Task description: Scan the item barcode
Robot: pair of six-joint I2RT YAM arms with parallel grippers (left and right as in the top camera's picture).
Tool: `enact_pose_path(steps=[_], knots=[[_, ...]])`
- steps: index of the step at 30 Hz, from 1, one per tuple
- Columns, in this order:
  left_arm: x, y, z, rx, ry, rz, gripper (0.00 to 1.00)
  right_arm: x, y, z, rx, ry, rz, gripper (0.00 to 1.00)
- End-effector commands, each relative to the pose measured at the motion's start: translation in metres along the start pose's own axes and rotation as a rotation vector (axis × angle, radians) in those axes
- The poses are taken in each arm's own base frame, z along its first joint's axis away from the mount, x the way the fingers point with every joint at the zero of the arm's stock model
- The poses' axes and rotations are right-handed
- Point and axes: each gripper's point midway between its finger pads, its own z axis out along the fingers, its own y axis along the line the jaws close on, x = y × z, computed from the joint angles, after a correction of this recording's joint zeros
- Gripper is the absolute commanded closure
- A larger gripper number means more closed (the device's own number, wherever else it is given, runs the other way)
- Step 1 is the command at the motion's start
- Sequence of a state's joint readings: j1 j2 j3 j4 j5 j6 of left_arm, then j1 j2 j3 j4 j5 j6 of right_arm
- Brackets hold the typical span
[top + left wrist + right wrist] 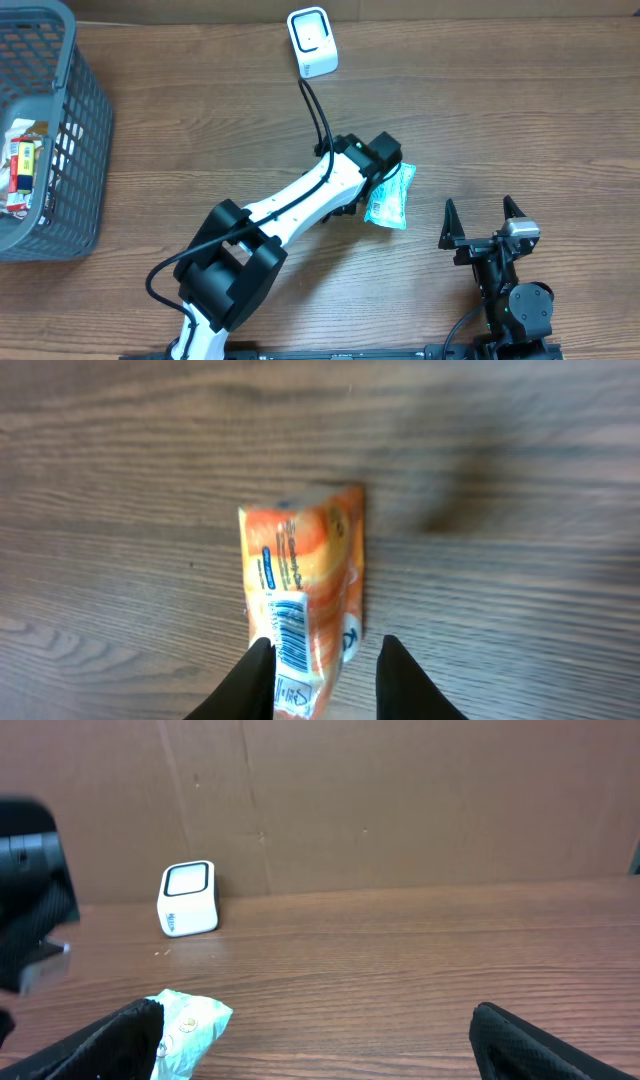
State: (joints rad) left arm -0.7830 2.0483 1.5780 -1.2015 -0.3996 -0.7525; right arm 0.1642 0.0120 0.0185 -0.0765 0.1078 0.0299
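Packet below barely parted left end effector

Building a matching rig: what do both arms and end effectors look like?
Left arm: white links, bulky black joints, black cable along it; left end effector has tapered black fingers. Right arm: all black; right end effector has pointed black fingers by a silver block.

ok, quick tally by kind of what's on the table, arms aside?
Barcode scanner: 1
Snack packet: 2
Grey basket: 1 (items inside too small to count)
Total: 4
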Motion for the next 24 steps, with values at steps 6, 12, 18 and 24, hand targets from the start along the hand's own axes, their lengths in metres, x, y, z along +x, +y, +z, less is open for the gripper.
enact_pose_path(steps=[6,12,18,24], knots=[[-0.025,0.010,-0.028,0.022,-0.017,-0.048,0.27,0.002,0.000,0.000,-0.002,-0.001,-0.001,0.00],[-0.016,0.018,-0.016,0.082,0.111,-0.099,0.13,0.002,0.000,0.000,-0.002,-0.001,-0.001,0.00],[-0.007,0.024,0.002,0.164,0.237,-0.138,0.45,0.002,0.000,0.000,-0.002,-0.001,-0.001,0.00],[-0.011,0.014,0.005,0.320,0.272,-0.018,0.80,0.002,0.000,0.000,-0.002,-0.001,-0.001,0.00]])
